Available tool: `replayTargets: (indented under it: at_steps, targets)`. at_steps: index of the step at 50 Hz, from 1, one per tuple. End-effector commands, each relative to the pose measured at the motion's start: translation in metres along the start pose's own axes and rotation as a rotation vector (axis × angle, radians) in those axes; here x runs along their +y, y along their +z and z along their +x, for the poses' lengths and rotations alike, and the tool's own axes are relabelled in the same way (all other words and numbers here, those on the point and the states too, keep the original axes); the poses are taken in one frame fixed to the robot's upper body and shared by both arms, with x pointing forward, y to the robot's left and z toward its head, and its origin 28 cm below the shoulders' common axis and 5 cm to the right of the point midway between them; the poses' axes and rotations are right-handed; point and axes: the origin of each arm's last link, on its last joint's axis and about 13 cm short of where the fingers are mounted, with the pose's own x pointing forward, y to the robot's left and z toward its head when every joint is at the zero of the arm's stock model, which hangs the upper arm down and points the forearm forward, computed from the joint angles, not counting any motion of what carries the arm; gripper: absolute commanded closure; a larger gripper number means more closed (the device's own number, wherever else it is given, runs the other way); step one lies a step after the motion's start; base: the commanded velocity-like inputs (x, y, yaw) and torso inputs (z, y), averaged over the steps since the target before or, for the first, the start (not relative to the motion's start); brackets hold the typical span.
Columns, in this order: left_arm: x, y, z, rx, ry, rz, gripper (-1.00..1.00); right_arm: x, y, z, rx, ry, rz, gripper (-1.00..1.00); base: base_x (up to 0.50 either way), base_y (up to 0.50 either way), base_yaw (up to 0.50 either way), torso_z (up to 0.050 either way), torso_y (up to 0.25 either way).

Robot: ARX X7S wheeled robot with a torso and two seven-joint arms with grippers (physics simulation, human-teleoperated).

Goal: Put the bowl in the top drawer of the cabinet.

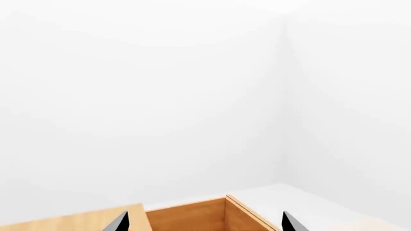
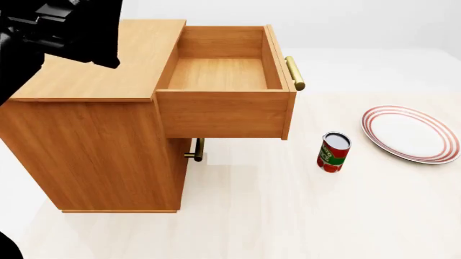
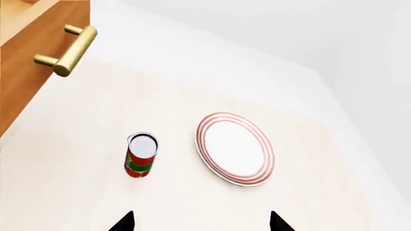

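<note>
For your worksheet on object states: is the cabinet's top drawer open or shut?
Open: the top drawer juts from the cabinet, its bare inside showing.

We see plain white walls point(image 1: 160, 96) meeting in a corner at about 1 o'clock in the left wrist view. Below us spreads a pale, cream wood-grain floor point(image 2: 288, 216), evenly lit with soft, faint shadows; at 12 o'clock it gives way to a white strip by the wall.
</note>
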Motion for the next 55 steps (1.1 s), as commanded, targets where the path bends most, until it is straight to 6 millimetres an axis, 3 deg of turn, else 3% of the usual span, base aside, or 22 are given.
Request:
replayTargets:
  at_steps: [1, 11, 28, 37, 55]
  targets:
    - [0.005, 0.012, -0.015, 0.004, 0.011, -0.026, -1.00, -0.015, -0.033, -0.007, 0.211, -0.037, 0.011, -1.00, 0.00, 0.00, 0.00, 0.000, 0.000]
    - [0.009, 0.018, -0.031, 0.014, -0.014, -0.109, -1.00, -0.016, -0.057, -0.003, 0.335, -0.094, 0.013, -1.00, 0.00, 0.00, 0.00, 0.000, 0.000]
    - [0.008, 0.007, -0.041, 0.046, -0.065, -0.161, -1.00, -0.019, -0.088, 0.035, 0.496, -0.095, -0.025, -1.00, 0.00, 0.00, 0.00, 0.000, 0.000]
    - [0.007, 0.008, -0.044, 0.049, -0.064, -0.169, -1.00, -0.012, -0.104, 0.072, 0.513, -0.041, -0.070, -1.00, 0.00, 0.00, 0.00, 0.000, 0.000]
    - [0.006, 0.004, -0.044, 0.058, -0.066, -0.176, -1.00, -0.007, -0.152, 0.098, 0.598, -0.042, -0.164, -1.00, 0.00, 0.00, 0.00, 0.000, 0.000]
